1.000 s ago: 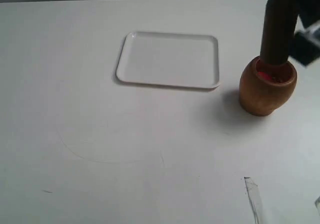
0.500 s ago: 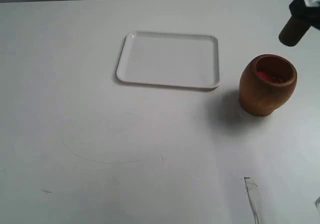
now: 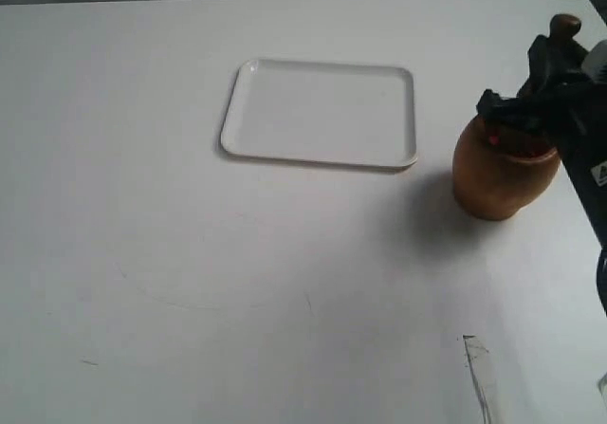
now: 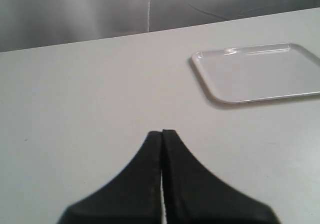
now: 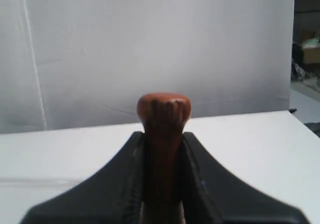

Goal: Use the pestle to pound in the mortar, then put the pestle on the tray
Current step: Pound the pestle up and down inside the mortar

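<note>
The brown wooden mortar stands on the white table at the right. My right gripper is shut on the pestle just over the mortar's mouth; the knob sticks up above the fingers and the thick end is hidden behind the gripper. In the right wrist view the pestle rises between the two black fingers of the right gripper. The white tray lies left of the mortar, also visible as the tray in the left wrist view. My left gripper is shut on nothing above bare table.
A strip of clear tape lies on the table near the front right. Faint scratch marks cross the tabletop in front of the tray. The right arm's black body stands beside the mortar at the right edge.
The pestle was in the mortar, rose out toward the upper right, and has now come back down with the gripper low over the mortar's mouth. Mortar and tray have not moved.
</note>
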{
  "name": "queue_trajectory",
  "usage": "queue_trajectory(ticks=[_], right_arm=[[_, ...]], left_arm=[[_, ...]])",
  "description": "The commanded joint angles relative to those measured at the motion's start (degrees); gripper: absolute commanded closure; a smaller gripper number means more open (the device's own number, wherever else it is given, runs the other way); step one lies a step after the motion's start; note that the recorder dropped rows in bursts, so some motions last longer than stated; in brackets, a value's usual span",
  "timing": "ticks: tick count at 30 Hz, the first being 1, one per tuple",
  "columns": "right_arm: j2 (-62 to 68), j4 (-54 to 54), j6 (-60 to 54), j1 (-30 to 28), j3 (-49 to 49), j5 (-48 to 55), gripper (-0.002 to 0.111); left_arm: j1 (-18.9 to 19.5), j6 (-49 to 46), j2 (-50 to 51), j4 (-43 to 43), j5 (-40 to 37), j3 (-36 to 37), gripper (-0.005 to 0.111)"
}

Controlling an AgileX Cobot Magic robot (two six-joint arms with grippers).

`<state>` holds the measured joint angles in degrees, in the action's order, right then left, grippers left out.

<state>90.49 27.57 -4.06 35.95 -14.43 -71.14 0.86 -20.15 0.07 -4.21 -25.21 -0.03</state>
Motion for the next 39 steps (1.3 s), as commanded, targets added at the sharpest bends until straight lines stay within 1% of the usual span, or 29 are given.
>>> queue_trajectory(ticks=[1, 6, 12, 15, 18, 22, 25, 29, 33, 39], right_arm=[[1.28, 0.27, -1.65, 0.02, -0.31, 1.18, 0.108], [1.39, -0.17, -2.61, 0.02, -0.93, 1.18, 0.108], [11.22, 1.09, -1.66, 0.02, -1.08, 1.18, 0.108], [11.13, 3.3, -2.06, 0.02, -1.08, 1.18, 0.108], [5.9, 4.91, -4.94, 0.02, -1.08, 1.18, 0.108], [-8.28, 1.13, -11.04, 0.02, -1.08, 1.18, 0.108], [-17.87, -0.56, -11.49, 0.02, -1.08, 1.18, 0.108], [-24.41, -0.24, -15.18, 0.02, -1.08, 1.18, 0.108], [-23.1, 0.04, -16.11, 0.02, -1.08, 3.08, 0.108], [-11.89, -0.22, -11.54, 0.02, -1.08, 1.18, 0.108]], left_arm=[[-0.44, 0.47, -0.07, 0.42, 0.17, 0.03, 0.107], [-0.44, 0.47, -0.07, 0.42, 0.17, 0.03, 0.107], [-0.44, 0.47, -0.07, 0.42, 0.17, 0.03, 0.107], [-0.44, 0.47, -0.07, 0.42, 0.17, 0.03, 0.107], [-0.44, 0.47, -0.07, 0.42, 0.17, 0.03, 0.107], [-0.44, 0.47, -0.07, 0.42, 0.17, 0.03, 0.107], [-0.44, 0.47, -0.07, 0.42, 0.17, 0.03, 0.107], [-0.44, 0.47, -0.07, 0.42, 0.17, 0.03, 0.107], [-0.44, 0.47, -0.07, 0.42, 0.17, 0.03, 0.107], [-0.44, 0.47, -0.07, 0.42, 0.17, 0.03, 0.107]])
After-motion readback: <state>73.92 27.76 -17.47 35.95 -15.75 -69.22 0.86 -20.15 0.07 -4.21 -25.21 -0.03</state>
